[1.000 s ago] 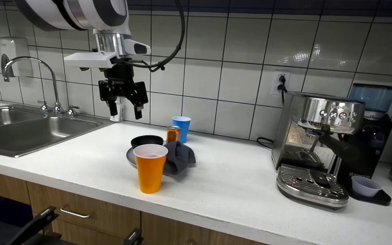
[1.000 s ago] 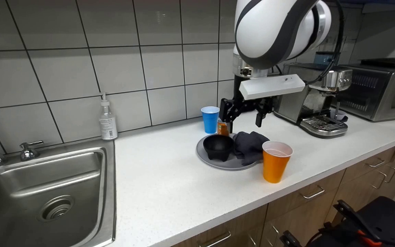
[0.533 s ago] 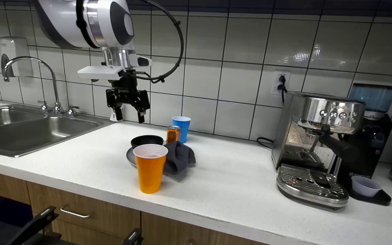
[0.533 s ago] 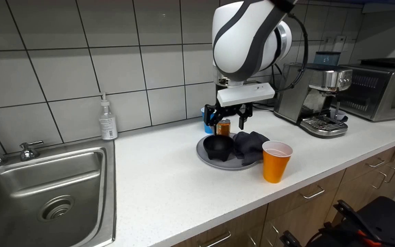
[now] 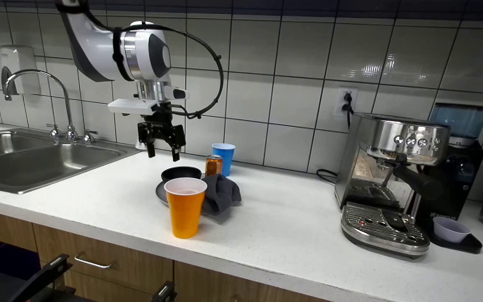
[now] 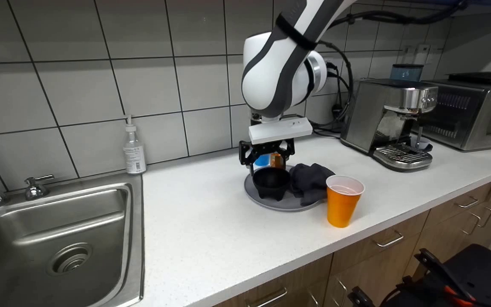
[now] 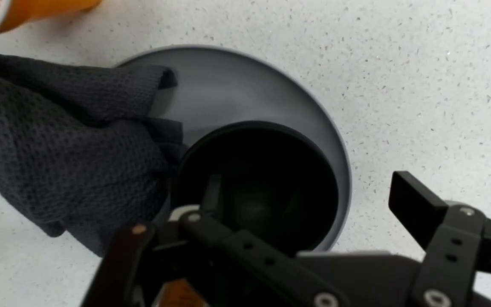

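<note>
My gripper points down over the counter, open and empty, in both exterior views (image 5: 164, 153) (image 6: 267, 166) and the wrist view (image 7: 307, 187). It hovers above and close to a black bowl (image 7: 267, 162) standing on a grey plate (image 7: 237, 91). In the wrist view one finger (image 7: 213, 192) overlaps the bowl's opening; the other finger (image 7: 418, 209) shows past the plate's rim. A dark crumpled cloth (image 7: 70, 170) lies partly on the plate beside the bowl. An orange can (image 5: 213, 165) stands behind. An orange cup (image 5: 185, 212) stands in front.
A blue cup (image 5: 227, 157) stands near the tiled wall behind the can. A steel sink (image 6: 134, 238) and a soap bottle (image 6: 134, 151) are to one side. An espresso machine (image 5: 392, 142) and a microwave (image 6: 475, 113) are on the other side.
The gripper has come down and shifted over the bowl, rightward in an exterior view and leftward in an exterior view. It stays open. The objects on the counter have not moved.
</note>
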You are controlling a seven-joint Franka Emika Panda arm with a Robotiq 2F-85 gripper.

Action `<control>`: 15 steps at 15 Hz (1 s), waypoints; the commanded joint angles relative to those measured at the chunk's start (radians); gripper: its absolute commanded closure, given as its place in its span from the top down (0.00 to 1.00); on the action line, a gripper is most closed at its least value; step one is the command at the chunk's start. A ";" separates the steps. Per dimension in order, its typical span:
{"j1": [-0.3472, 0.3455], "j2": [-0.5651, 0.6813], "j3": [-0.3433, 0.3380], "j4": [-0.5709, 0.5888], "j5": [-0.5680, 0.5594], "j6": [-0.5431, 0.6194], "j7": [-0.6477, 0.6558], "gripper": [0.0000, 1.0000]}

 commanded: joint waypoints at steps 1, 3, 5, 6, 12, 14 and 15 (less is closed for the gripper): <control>0.048 0.082 -0.045 0.085 0.011 -0.013 0.024 1.00; 0.061 0.117 -0.057 0.114 0.027 -0.015 0.018 1.00; 0.070 0.147 -0.064 0.139 0.046 -0.014 0.012 1.00; 0.075 0.160 -0.067 0.151 0.057 -0.015 0.010 1.00; 0.095 0.221 -0.081 0.218 0.116 -0.019 0.010 1.00; 0.098 0.238 -0.085 0.237 0.129 -0.024 0.008 1.00; 0.097 0.244 -0.084 0.245 0.138 -0.026 0.005 1.00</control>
